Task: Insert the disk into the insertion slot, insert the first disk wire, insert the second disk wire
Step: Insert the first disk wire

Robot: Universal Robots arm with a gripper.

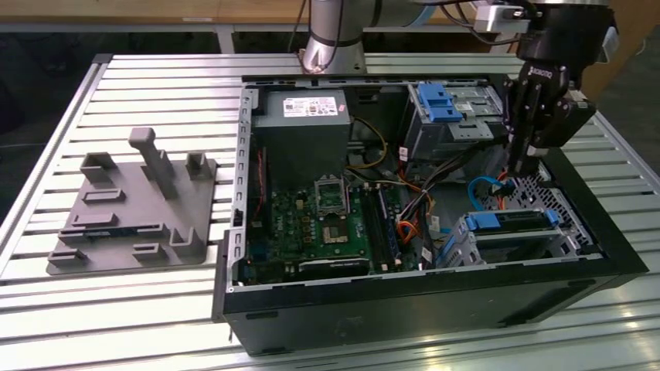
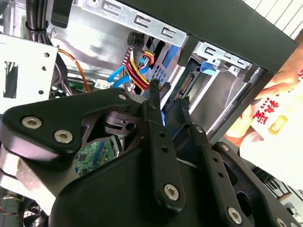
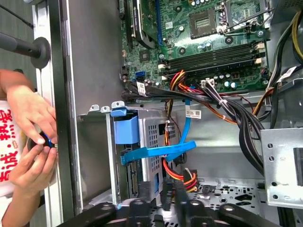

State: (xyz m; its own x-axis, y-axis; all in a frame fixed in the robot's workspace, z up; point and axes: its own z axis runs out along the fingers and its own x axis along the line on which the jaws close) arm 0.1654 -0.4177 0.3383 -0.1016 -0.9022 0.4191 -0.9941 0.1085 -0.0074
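End effector (image 1: 518, 171) low beside seated disk (image 1: 512, 222); cannot tell its grip state. Risk: it could snag blue cable (image 3: 161, 152) or red-yellow wires (image 3: 182, 177), dragging a plug askew.

light: bright, even | glare: table slats (image 1: 113, 325) | shadow: inside case (image 1: 413, 297)

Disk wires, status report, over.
Gripper low inside the case, beside the blue cable. Disk sitting in its cage. Red and yellow wires crowding close.
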